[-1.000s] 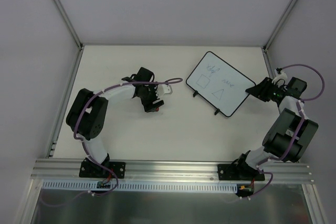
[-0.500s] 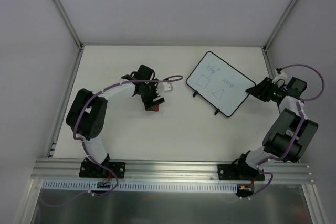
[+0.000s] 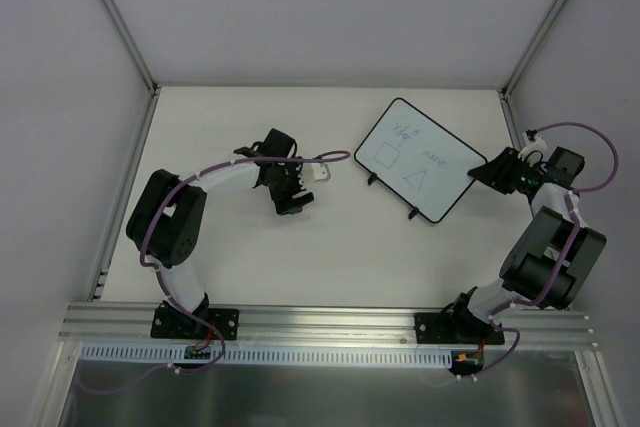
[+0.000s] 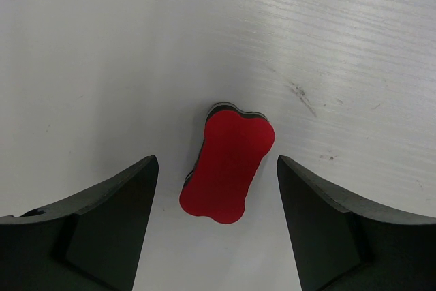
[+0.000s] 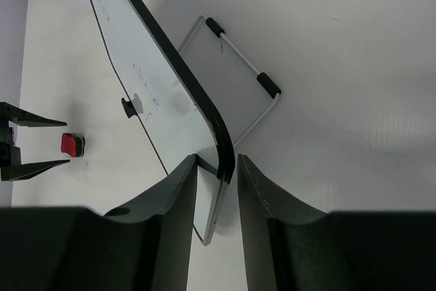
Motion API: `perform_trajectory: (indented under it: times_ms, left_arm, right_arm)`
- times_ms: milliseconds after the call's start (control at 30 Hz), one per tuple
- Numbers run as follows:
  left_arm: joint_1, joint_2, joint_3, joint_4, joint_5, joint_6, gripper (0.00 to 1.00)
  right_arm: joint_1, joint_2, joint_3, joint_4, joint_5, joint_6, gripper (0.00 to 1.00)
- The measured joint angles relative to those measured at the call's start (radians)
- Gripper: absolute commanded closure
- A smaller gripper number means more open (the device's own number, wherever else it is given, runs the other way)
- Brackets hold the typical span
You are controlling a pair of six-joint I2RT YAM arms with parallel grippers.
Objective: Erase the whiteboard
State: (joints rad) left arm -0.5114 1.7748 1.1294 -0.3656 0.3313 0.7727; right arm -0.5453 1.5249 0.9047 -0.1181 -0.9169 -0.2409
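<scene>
Looking down on pale table (image 3: 330, 257) w/ grey walls around. Finding the whiteboard (image 3: 418, 159) on table's far-right part, long axis running diagonally from table's far middle toward its right edge. Spotting two black feet poking out along the long side facing table's near-left.

Seeing it nearly edge-on from right wrist cam, appearing raised off table, exact tilt hard to tell. Noticing white wire loop (image 5: 240, 54) w/ two black sleeves behind it.

Pinching whiteboard's corner nearest table's right edge w/ right gripper (image 5: 216, 159), jaws closed down narrow, one finger on each face.

Holding left gripper (image 4: 216, 163) over table's left-middle, jaws parted wide, straddling red eraser (image 4: 228, 168) w/ clear gaps both sides, gripping nothing. Noting eraser flat on table, long axis approx in line w/ fingers, far end tipping a bit right.

Struggling w/ marker marks: making out a square, a triangle and some scribbles, too faint to read. Losing eraser almost wholly under left gripper in top view. Missing whiteboard's far end, cut off at top of right wrist view. Getting that view's lower strip blocked by gripper body.
</scene>
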Motion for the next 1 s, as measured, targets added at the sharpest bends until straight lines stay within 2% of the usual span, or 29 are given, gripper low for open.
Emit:
perform_trajectory:
  times_ms: [333, 800, 1000]
  left_arm:
    - [0.0, 0.0, 0.0, 0.0, 0.0, -0.002, 0.34]
    - [-0.014, 0.006, 0.0, 0.0, -0.005, -0.006, 0.34]
    - [-0.013, 0.008, 0.0, 0.0, -0.028, -0.011, 0.38]
  right_arm:
    - [0.0, 0.0, 0.0, 0.0, 0.0, 0.0, 0.67]
    - [0.0, 0.0, 0.0, 0.0, 0.0, 0.0, 0.67]
    - [0.0, 0.0, 0.0, 0.0, 0.0, 0.0, 0.67]
